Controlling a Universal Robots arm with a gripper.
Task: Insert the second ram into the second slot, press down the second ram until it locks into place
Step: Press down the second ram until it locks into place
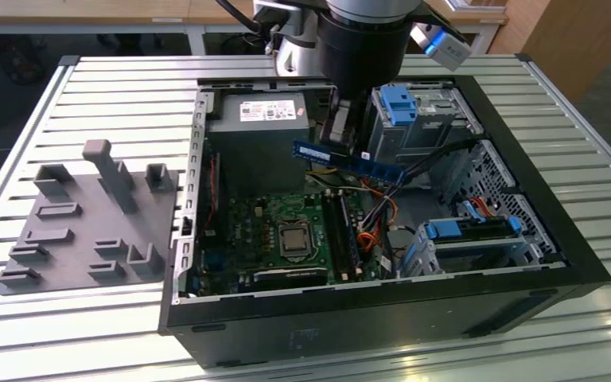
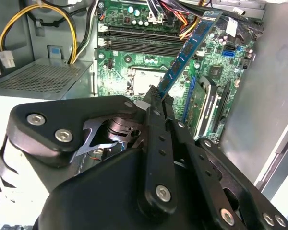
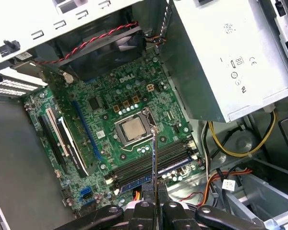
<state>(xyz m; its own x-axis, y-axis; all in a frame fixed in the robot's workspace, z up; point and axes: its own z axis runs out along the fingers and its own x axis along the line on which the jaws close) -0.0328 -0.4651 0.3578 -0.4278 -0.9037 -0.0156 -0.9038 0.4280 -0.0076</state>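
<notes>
Your gripper (image 2: 154, 97) is pinching the ram (image 2: 187, 50) near its middle. The stick hangs level above the slots (image 1: 342, 229), and its long axis looks crosswise to them.

The arm (image 1: 364, 36) runs off the exterior view's top edge, and its bulk covers most of the tool (image 1: 337, 139). In the second wrist view the ram's (image 2: 188, 52) held middle is buried between the fingers (image 2: 157, 125). The case's (image 1: 391, 306) near wall hides the board's (image 1: 284, 231) near edge.
</notes>
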